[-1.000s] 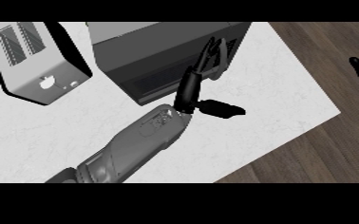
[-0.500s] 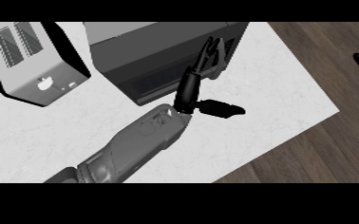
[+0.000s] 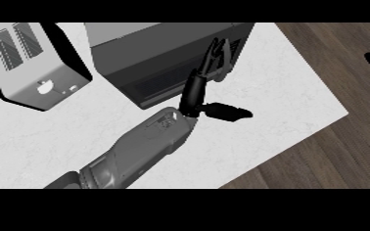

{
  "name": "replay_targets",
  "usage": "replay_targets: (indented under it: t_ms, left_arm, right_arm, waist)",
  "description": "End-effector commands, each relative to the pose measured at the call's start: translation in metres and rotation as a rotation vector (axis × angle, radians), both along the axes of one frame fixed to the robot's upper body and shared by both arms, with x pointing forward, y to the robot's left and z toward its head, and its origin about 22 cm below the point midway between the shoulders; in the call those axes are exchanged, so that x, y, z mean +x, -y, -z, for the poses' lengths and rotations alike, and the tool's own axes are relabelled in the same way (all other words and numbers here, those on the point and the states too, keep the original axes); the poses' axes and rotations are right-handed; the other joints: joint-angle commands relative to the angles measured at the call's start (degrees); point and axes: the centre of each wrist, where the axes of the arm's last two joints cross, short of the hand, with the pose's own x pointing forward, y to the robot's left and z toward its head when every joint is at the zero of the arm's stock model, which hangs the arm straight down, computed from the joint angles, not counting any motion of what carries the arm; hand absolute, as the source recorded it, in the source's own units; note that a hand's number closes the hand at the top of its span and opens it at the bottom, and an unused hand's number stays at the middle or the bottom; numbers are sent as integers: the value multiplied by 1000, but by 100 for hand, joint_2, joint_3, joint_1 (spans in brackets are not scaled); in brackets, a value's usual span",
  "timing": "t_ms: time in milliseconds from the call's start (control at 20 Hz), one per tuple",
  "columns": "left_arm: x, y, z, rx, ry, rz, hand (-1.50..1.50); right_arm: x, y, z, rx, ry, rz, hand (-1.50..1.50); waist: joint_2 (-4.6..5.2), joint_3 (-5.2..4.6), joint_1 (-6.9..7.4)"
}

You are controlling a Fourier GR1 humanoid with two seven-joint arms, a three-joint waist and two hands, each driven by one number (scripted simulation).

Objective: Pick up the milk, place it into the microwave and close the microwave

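The dark grey microwave (image 3: 162, 54) stands at the back of the white counter, and its door looks shut. No milk shows anywhere in the head view. My left hand (image 3: 198, 95) comes in on its grey forearm from the lower left. It is open, with bent fingers (image 3: 215, 58) lying against the microwave's front near its right end and the thumb (image 3: 230, 111) sticking out to the right over the counter. Only a small black tip of my right hand (image 3: 367, 57) shows at the right edge, above the floor.
A silver toaster (image 3: 36, 68) stands at the left, close beside the microwave. The white marble counter (image 3: 289, 98) ends in a slanting edge at the right and lower right, with dark wooden floor (image 3: 325, 156) beyond it.
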Motion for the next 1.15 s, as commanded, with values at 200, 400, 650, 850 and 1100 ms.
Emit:
replay_targets:
  t_ms: [200,400,650,850,1100]
  left_arm:
    - [13,2,-10,-4,-17,-30,-150]
    - [16,-1,-7,-13,-111,-7,150]
    - [38,-37,2,206,-19,-179,-150]
    - [50,-56,1,249,-41,-274,-150]
    - [50,-48,0,276,-57,-268,-150]
  right_arm:
    - [3,0,-6,-7,0,-28,-150]
    - [2,2,-10,-17,4,-33,-150]
    - [1,4,-9,-17,-18,-32,-150]
    - [-1,10,-11,-11,-19,-2,-150]
    - [-3,14,-16,-17,-11,8,-150]
  waist:
    - [45,-2,-52]
    - [63,17,-48]
    - [-33,95,120]
    - [-73,91,280]
    - [-71,85,376]
